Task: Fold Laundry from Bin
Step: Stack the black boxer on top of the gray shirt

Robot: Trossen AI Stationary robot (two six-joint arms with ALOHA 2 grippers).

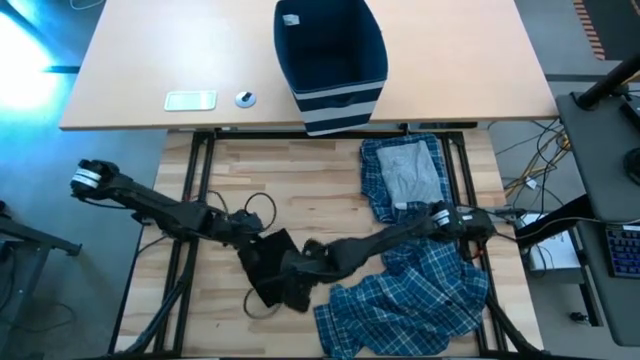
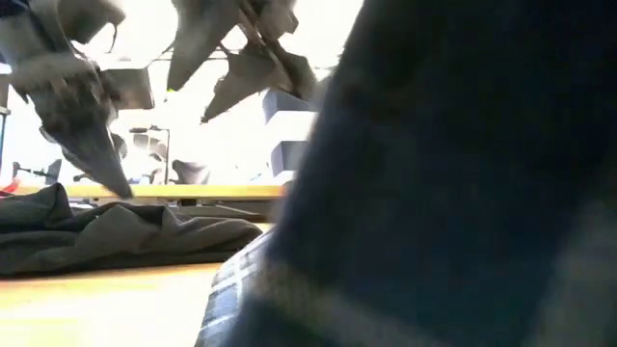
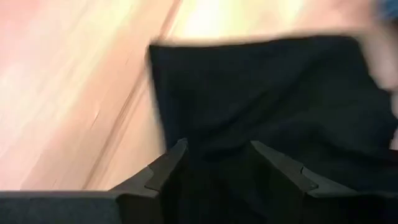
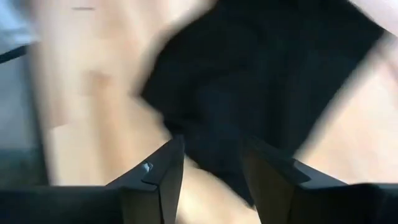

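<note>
Grippers meet over the small black piece (image 1: 272,270) on the wooden table (image 1: 300,190): we see the left gripper (image 1: 262,247) and right gripper (image 1: 303,262) each with fingers apart above it. Plaid laundry (image 1: 410,300) lies beside; the bin (image 1: 330,60) stands well apart.

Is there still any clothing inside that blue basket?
No, seen from above the bin shows only its dark bare inside, while the laundry lies on the wooden table.

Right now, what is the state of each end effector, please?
Left end effector: fingers apart over the black garment; a grip cannot be told.
Right end effector: fingers apart over the same black garment; a grip cannot be told.
</note>
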